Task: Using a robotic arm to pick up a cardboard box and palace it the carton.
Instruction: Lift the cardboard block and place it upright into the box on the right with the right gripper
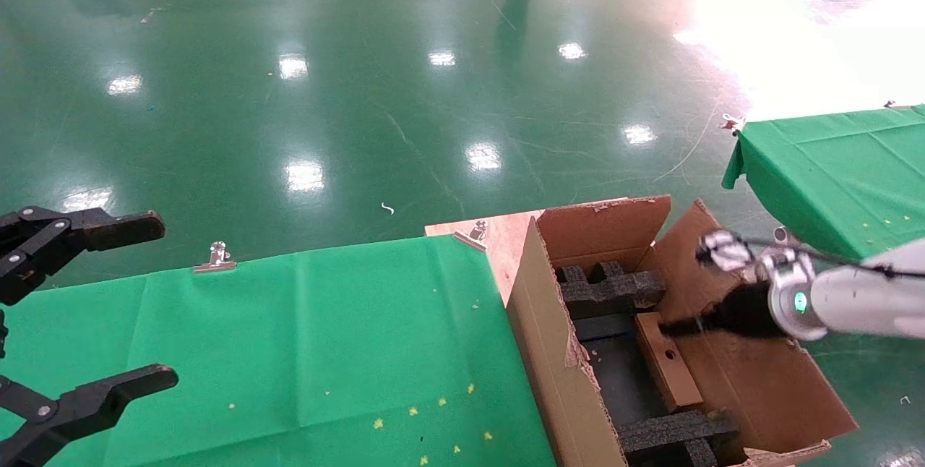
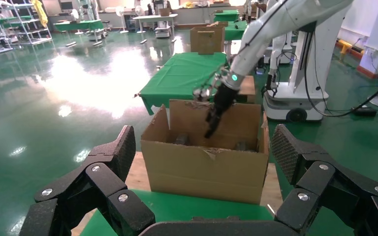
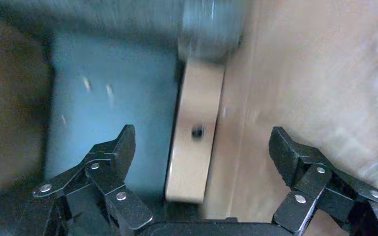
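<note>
Your white right arm's black gripper (image 3: pixel 199 147) hangs wide open, holding nothing, over the small flat brown cardboard box (image 1: pixel 668 369) standing on edge inside the large ragged-flapped carton (image 1: pixel 549 351), lower right of frame; lift straight up, clear of the flaps.

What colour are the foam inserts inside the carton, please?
Black; the foam inserts in the carton show best in the head view.

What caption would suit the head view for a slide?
Right pincer, open, hovers over the small cardboard box standing on edge inside the carton; left pincer waits open over the green table.
</note>
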Controlling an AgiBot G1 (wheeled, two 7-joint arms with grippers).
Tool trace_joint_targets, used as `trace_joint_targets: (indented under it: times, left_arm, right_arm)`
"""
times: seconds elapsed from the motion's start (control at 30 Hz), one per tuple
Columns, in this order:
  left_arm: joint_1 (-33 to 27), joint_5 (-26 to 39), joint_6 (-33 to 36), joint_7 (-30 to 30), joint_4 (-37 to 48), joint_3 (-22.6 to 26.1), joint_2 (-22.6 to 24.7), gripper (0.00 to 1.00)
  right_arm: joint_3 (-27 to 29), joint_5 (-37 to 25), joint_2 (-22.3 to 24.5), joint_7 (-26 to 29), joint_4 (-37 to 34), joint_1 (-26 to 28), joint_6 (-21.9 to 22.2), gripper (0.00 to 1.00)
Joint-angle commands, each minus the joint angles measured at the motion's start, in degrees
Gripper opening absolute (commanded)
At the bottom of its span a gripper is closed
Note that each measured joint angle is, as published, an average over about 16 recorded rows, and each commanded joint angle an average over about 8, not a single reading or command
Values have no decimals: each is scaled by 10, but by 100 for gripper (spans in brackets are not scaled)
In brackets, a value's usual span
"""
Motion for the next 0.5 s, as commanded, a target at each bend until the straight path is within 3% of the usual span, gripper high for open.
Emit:
trace_joint_targets:
  times: [0.03, 0.3, 0.5]
  left_arm:
    - [0, 0, 0, 0, 0, 0, 0, 100]
    - [0, 0, 0, 0, 0, 0, 0, 100]
    - [0, 0, 0, 0, 0, 0, 0, 100]
  right_arm:
    - [5, -2, 2, -4, 6, 15, 5, 100]
    - [48, 7, 38, -24, 119, 97, 21, 100]
    - [89, 42, 74, -52, 221, 128, 15, 100]
